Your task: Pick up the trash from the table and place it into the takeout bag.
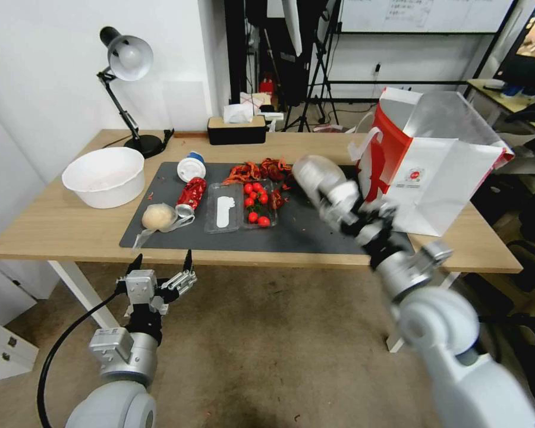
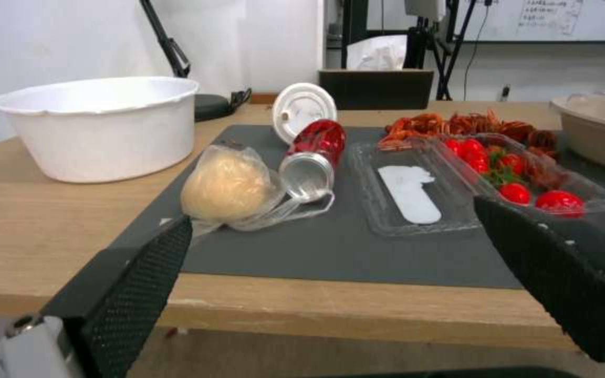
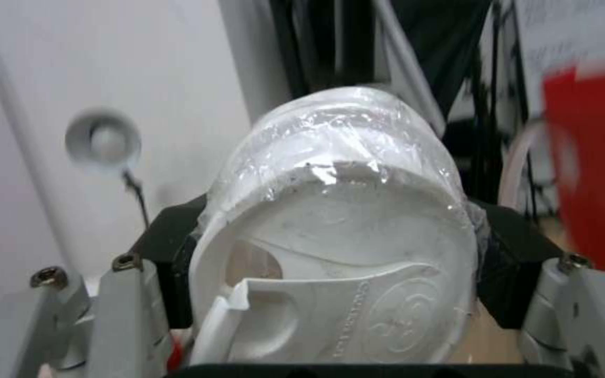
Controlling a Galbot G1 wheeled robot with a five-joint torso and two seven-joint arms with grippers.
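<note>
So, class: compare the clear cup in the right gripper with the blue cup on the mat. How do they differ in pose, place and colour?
The clear cup is clamped in the right gripper, raised above the table beside the takeout bag; the blue cup lies on its side on the dark mat, untouched. The clear cup's wall is see-through and crinkled, the blue cup's wall blue. Both have a white lid. The left gripper waits open before the table edge.

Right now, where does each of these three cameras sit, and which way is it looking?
Head: high on the robot, looking down over the long light-wood table; both arms show.
Left wrist: low at the table's near edge, facing the crushed red can; the open left pincer frames it.
Right wrist: behind the right pincer, shut on the clear cup with white lid.
Shared: head and left wrist both show the can.
</note>
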